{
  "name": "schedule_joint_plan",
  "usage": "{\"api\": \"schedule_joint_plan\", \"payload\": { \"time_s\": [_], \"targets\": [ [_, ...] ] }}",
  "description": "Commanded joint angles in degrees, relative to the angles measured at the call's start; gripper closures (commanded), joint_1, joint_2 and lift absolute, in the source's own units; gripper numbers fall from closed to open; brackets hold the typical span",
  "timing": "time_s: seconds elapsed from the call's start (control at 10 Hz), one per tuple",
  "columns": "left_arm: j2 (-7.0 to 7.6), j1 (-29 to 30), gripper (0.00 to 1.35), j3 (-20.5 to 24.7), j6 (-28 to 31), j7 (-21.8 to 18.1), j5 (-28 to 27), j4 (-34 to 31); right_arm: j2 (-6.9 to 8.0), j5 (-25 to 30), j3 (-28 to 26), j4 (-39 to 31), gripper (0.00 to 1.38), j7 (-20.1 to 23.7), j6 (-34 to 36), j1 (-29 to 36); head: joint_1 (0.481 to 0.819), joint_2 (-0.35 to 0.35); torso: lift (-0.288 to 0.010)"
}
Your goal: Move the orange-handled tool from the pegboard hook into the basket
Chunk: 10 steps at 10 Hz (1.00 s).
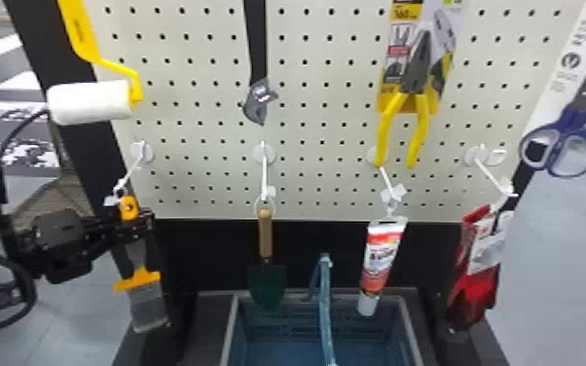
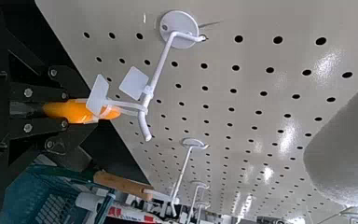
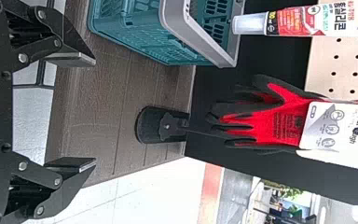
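The pegboard (image 2: 244,100) looks glossy, the basket (image 3: 135,28) plastic.

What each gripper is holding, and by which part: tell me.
The left gripper holds the orange-handled tool with the flat metal blade by its orange handle, near the hanging end. The right gripper is open and empty.

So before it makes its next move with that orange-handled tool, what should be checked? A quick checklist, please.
1. Left gripper holding the tool: ok, jaws closed on its orange handle.
2. Tool free of the hook: not ok, a white tie links the handle to it.
3. Grip firm enough to lift: cannot tell.
4. Basket in place: ok, low below the pegboard.
5. Clear way in: not ok, the basket's handle stands up over the middle; probably best to aim beside it.
6. Right gripper out of the way: ok, jaws open and empty, away from the tool.
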Motion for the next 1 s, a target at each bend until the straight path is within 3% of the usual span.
{"api": "schedule_joint_plan", "payload": {
  "time_s": [0.0, 0.5, 0.9],
  "targets": [
    [-0.07, 0.0, 1.18, 0.0, 0.0, 0.0, 0.1, -0.1, 0.23, -0.1, 0.0, 0.0, 0.5, 0.0, 0.1, 0.0, 0.549, 0.0, -0.1],
    [-0.51, 0.4, 1.18, 0.3, 0.0, 0.3, 0.2, -0.7, 0.23, -0.1, 0.0, 0.6, 0.5, 0.1, 0.1, -0.5, 0.549, 0.0, -0.1],
    [-1.83, 4.2, 1.18, 1.7, 2.0, 1.3, 0.8, -7.9, 0.23, -0.1, 0.0, 0.7, 0.5, 0.1, 0.2, -0.5, 0.549, 0.0, -0.1]
  ]
}}
